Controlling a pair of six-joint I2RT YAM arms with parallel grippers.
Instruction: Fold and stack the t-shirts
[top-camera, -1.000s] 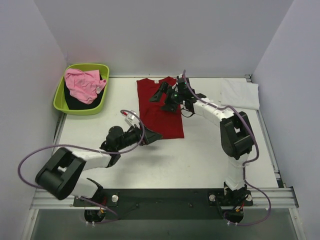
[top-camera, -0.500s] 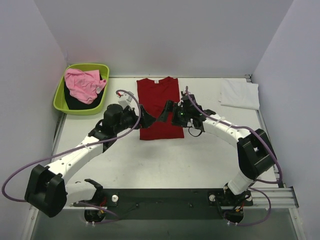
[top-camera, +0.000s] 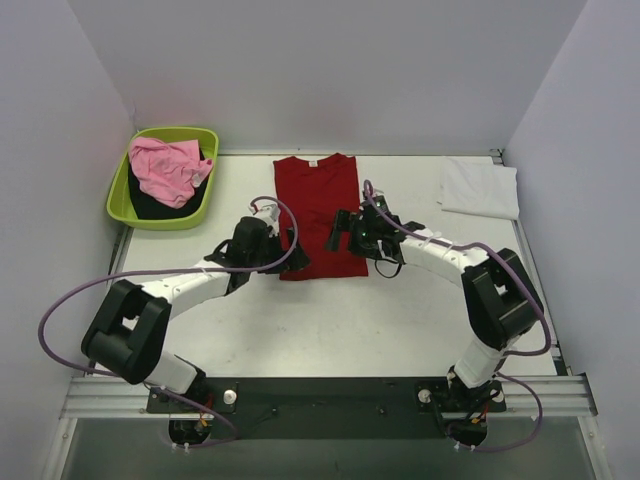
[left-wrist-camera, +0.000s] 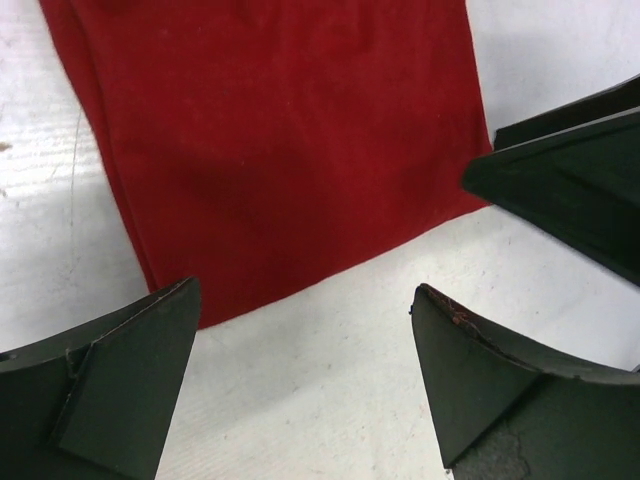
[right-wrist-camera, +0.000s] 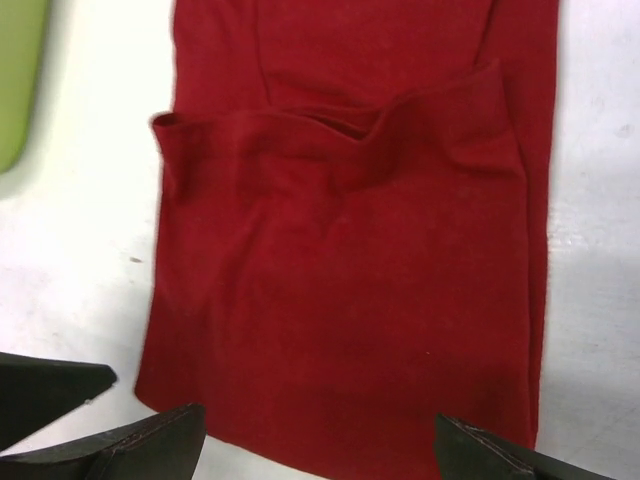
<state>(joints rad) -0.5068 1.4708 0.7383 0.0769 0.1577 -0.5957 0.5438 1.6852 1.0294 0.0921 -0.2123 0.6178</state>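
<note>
White walls close off the worktop (top-camera: 400, 310) at its far, left and right edges; the arms reach in from the near edge.

The left gripper (top-camera: 288, 244) is spread wide and grasps nothing. In its wrist view the left gripper (left-wrist-camera: 305, 290) straddles the near fold of the deep red t-shirt (left-wrist-camera: 300, 150) at that fold's left part, with bare worktop under the finger bases. The right gripper (top-camera: 338, 228) is just as wide and also empty. Its wrist view puts the right gripper (right-wrist-camera: 318, 418) over the near part of the deep red t-shirt (right-wrist-camera: 350, 300), with cloth filling the gap between the fingers. No fingertip touches the cloth. The two grippers are close together, and each wrist view catches a dark finger of the other.

The deep red t-shirt (top-camera: 318, 200) lies flat at the middle of the worktop as a narrow strip, collar towards the far edge, sides folded in. The loose edge of its folded-up lower part runs across it. A white t-shirt (top-camera: 480, 187) lies folded at the far right corner, well apart. At the far left corner a lime-green tub (top-camera: 178, 131) holds a crumpled pink t-shirt (top-camera: 165, 168) on top of a black t-shirt (top-camera: 150, 205).

Bare worktop runs between the red fold and the near edge, and on both sides of the strip.
</note>
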